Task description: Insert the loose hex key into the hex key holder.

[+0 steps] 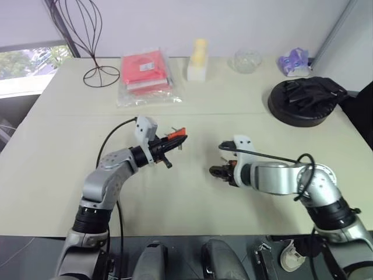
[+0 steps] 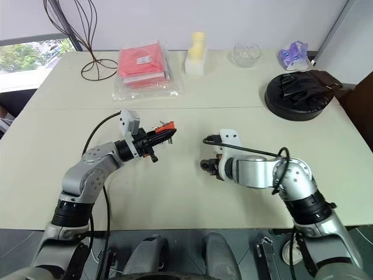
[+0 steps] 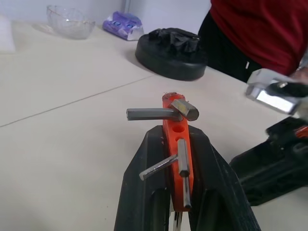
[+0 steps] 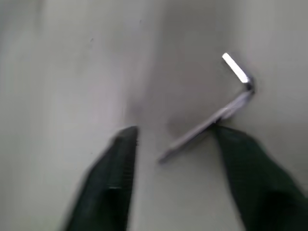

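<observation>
While the hex key holder (image 3: 176,144) is clamped between the shut fingers of the left end effector (image 1: 165,147) above the desk (image 1: 58,146), the loose hex key (image 4: 211,115) is seen lying flat on the desk between the parted fingers of the right end effector (image 4: 173,139), not yet gripped.

A: What sits along the table's (image 1: 245,125) far edge?

B: Taking the red package (image 1: 145,73) in clear plastic as the mark: wire stand (image 1: 87,35) to its left, yellow-topped white block (image 1: 198,59) just right, then glass bowl (image 1: 247,60), purple wrapper (image 1: 294,61).

A: Anything else?

B: Black round tray (image 1: 306,100), far right of the package. A person in red (image 3: 262,29) behind it.
</observation>
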You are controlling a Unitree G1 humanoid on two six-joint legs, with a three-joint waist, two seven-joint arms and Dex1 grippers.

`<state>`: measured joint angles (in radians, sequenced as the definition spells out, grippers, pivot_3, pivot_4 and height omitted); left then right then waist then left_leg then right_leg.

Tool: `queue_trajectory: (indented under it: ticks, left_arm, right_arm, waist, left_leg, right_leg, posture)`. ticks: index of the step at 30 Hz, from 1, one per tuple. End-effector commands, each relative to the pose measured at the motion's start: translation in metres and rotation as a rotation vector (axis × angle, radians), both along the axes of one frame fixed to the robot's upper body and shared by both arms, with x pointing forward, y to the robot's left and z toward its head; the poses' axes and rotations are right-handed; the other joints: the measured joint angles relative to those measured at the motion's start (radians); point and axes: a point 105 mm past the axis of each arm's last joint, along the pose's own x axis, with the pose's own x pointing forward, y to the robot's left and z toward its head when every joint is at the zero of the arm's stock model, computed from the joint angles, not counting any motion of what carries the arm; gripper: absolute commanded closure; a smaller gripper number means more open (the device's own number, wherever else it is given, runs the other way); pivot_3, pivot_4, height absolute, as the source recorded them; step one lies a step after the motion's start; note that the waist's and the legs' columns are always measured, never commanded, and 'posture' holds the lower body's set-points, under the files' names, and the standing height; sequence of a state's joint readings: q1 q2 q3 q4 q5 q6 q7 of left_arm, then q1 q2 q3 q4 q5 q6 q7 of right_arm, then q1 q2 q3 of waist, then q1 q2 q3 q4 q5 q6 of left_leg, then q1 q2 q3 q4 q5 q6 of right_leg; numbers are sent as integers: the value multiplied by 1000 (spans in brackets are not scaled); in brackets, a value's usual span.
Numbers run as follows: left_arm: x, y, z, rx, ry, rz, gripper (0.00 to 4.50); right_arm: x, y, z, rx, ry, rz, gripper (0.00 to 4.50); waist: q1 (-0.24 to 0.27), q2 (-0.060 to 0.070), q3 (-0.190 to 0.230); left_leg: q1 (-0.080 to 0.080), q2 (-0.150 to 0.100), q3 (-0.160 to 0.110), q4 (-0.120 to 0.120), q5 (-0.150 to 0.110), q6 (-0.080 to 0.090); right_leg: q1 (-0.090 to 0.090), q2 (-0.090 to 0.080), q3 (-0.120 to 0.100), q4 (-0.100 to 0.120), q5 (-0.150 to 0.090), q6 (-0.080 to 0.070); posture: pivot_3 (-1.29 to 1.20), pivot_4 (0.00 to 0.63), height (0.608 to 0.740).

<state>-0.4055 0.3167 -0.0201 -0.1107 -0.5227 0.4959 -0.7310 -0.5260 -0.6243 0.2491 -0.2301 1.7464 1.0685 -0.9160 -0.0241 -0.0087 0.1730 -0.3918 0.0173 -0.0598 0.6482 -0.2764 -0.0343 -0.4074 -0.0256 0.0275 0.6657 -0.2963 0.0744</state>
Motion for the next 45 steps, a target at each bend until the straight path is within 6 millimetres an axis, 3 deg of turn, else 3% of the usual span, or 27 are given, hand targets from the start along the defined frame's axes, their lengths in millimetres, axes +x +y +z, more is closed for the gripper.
queue_trajectory:
  ticks: [1, 2, 6, 11, 14, 20, 28, 32, 37, 38, 45]
  left_arm:
    - [-5, 0, 12, -14, -57, 8, 4500]
    - [-5, 1, 11, -17, -57, 15, 4500]
    - [-6, 3, 10, -25, -55, 31, 4500]
    - [-7, 3, 10, -27, -55, 35, 4500]
    - [-6, 2, 9, -27, -53, 34, 4500]
    - [-6, -3, 6, -20, -53, 24, 4500]
    - [-4, -4, 6, -24, -52, 33, 4500]
    - [-5, -5, 5, -32, -49, 39, 4500]
    - [-4, -4, 5, -36, -53, 56, 4500]
    - [-3, -3, 5, -36, -53, 58, 4500]
    - [-2, 0, 5, -31, -56, 71, 4500]
  right_arm:
    - [0, 1, -20, -71, 40, 22, 4114]
    - [0, -2, -24, -86, 54, 15, 4466]
    - [0, -19, -39, -141, 93, -11, 4466]
    - [7, -27, -33, -141, 73, -21, 4466]
    - [13, -31, -27, -131, 56, -36, 3597]
    - [15, -31, -27, -142, 62, -35, 504]
    - [10, -20, -44, -155, 113, -13, 504]
    - [8, -18, -60, -225, 140, 6, 1816]
    - [12, -9, -65, -280, 120, 54, 4224]
    - [13, -10, -66, -288, 117, 54, 4421]
    - [26, -18, -59, -309, 68, 57, 4421]
  waist:
    - [0, 0, 0]
    - [0, 0, -1]
    - [2, -4, -8]
    - [8, -4, -12]
    - [9, -4, -12]
    - [8, -5, -13]
    - [3, -8, -17]
    - [3, -11, -19]
    - [-2, -13, -22]
    - [-2, -14, -22]
    - [-19, -16, -25]
  left_leg:
    - [0, 0, 0, 0, 0, 0]
    - [0, 0, 0, 0, 0, 0]
    - [1, 0, 0, 0, 0, 0]
    - [3, 0, 0, 0, 0, 0]
    - [3, -1, 0, 0, 0, 0]
    - [3, -1, 0, 0, 0, 0]
    - [4, 0, -1, 0, 0, 1]
    - [10, 0, 0, -1, -1, 3]
    - [18, 0, 0, -3, -3, 6]
    - [18, 0, 0, -3, -4, 6]
    - [19, 1, -1, -3, -4, 7]
  right_leg:
    - [0, 0, 0, 0, 0, 0]
    - [0, 0, 0, 0, 0, 0]
    - [2, 0, 0, 0, 0, 0]
    - [4, -1, 0, -1, 0, 0]
    - [4, -1, 0, -1, 0, 0]
    - [4, -1, 0, -1, 0, 0]
    - [5, -1, 0, -2, 0, 0]
    - [12, 0, 0, -3, 0, 0]
    - [19, 0, 0, -5, -1, -2]
    - [18, 0, 0, -5, -1, -2]
    - [19, 0, 0, -5, -1, -2]
  posture:
    - [0, 150, 740]
    - [0, 150, 740]
    - [0, 150, 740]
    - [0, 150, 740]
    - [0, 150, 740]
    - [0, 150, 740]
    - [0, 150, 740]
    - [0, 150, 740]
    - [0, 150, 740]
    - [0, 150, 740]
    - [0, 150, 740]
